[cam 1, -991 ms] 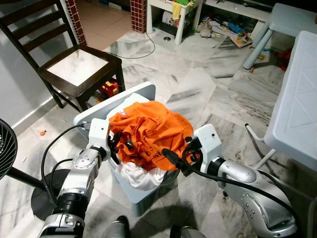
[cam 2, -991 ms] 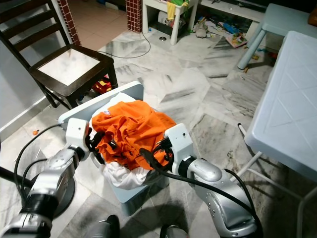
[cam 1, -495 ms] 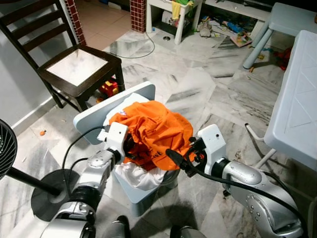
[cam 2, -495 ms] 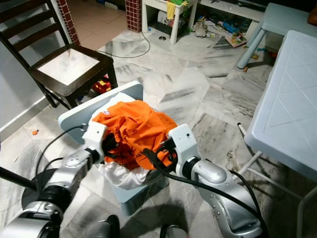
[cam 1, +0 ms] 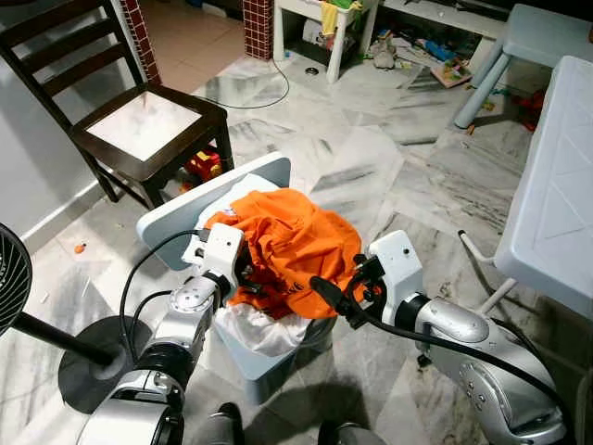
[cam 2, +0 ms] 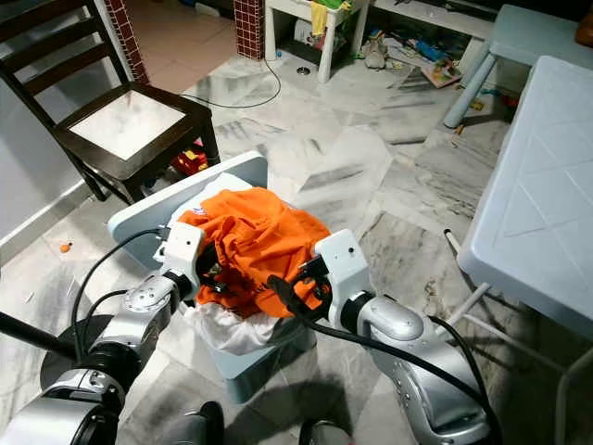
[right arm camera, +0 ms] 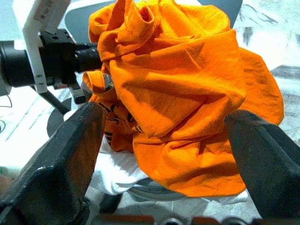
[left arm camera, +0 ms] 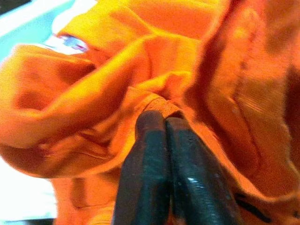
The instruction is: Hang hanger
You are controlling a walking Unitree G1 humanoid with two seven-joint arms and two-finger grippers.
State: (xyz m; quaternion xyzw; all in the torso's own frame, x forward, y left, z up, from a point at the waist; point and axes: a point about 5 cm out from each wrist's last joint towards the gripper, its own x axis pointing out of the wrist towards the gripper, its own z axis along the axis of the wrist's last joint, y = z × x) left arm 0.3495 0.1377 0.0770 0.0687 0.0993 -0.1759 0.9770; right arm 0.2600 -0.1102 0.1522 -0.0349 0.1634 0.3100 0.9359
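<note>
Two sets of jaws at the laundry basket (cam 1: 264, 371). Left jaws, out at the rim a second ago, now pushed in at 9 o'clock of the orange shirt (cam 1: 287, 241) and pressed together on a fold of it. Right jaws spread wide at 4 o'clock of the heap, much as before. Suggests lifting cloth first, with hanging not yet begun. Cannot tell where the hanger lies: possibly buried under the shirt and white cloth (cam 1: 259, 329).
</note>
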